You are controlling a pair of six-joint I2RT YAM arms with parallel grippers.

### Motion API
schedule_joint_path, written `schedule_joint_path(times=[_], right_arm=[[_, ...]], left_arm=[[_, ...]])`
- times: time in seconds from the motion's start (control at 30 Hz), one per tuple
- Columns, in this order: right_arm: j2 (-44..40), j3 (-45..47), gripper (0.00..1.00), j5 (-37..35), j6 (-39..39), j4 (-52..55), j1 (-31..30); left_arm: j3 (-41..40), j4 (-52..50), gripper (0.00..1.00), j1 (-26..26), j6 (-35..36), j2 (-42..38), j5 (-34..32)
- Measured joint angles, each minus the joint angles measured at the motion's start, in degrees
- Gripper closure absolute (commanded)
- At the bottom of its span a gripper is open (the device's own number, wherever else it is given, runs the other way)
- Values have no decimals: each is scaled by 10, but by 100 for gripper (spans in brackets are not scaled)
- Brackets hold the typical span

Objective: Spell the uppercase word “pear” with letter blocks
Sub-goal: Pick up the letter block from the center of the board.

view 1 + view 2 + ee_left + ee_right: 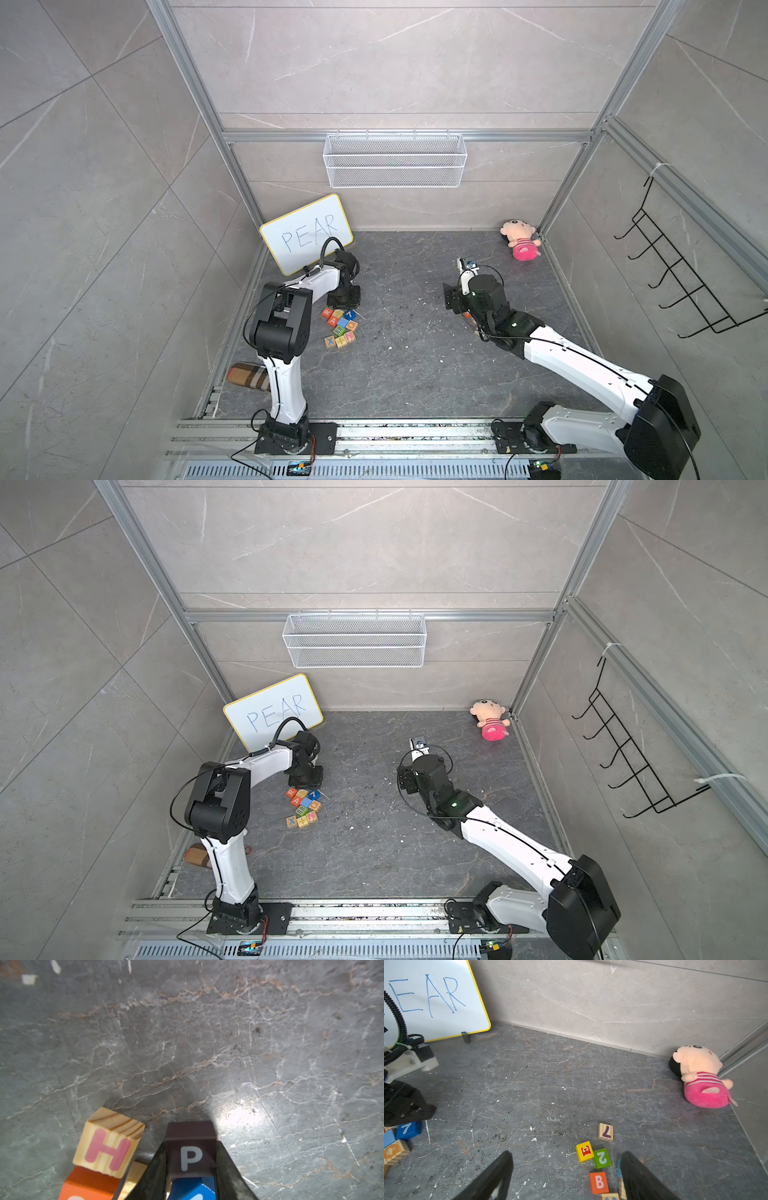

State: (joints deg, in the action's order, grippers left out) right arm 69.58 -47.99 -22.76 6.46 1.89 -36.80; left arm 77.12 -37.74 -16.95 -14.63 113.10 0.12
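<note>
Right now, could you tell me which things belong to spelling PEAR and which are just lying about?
Job: black P block, yellow E block, orange A block, orange R block, PEAR whiteboard.
Lying about: wooden H block, green 2 block, orange B block, plush doll.

Overhead light is falling bright and even. In the left wrist view, glare is blooming on the floor (239,1115) just beside the P block (190,1153) — soft shadow is pooling around it, and the H cube (108,1142) beside it is sharp. In both top views, the edges are stretching.
</note>
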Motion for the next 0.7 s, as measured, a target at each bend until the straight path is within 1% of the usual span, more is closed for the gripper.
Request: schedule_joint_path(times=[0.13, 0.3, 0.43, 0.53, 0.7], right_arm=[[0, 0, 16, 0, 0, 0, 0], [0, 0, 16, 0, 0, 0, 0], [0, 0, 16, 0, 0, 0, 0], [0, 0, 16, 0, 0, 0, 0], [0, 0, 16, 0, 0, 0, 0]], left_arm=[[2, 0, 74, 0, -10, 0, 0], [9, -6, 75, 0, -29, 0, 0], [17, -15, 78, -5, -48, -2, -7], [33, -25, 78, -18, -62, -6, -21], [88, -51, 78, -50, -77, -13, -37]])
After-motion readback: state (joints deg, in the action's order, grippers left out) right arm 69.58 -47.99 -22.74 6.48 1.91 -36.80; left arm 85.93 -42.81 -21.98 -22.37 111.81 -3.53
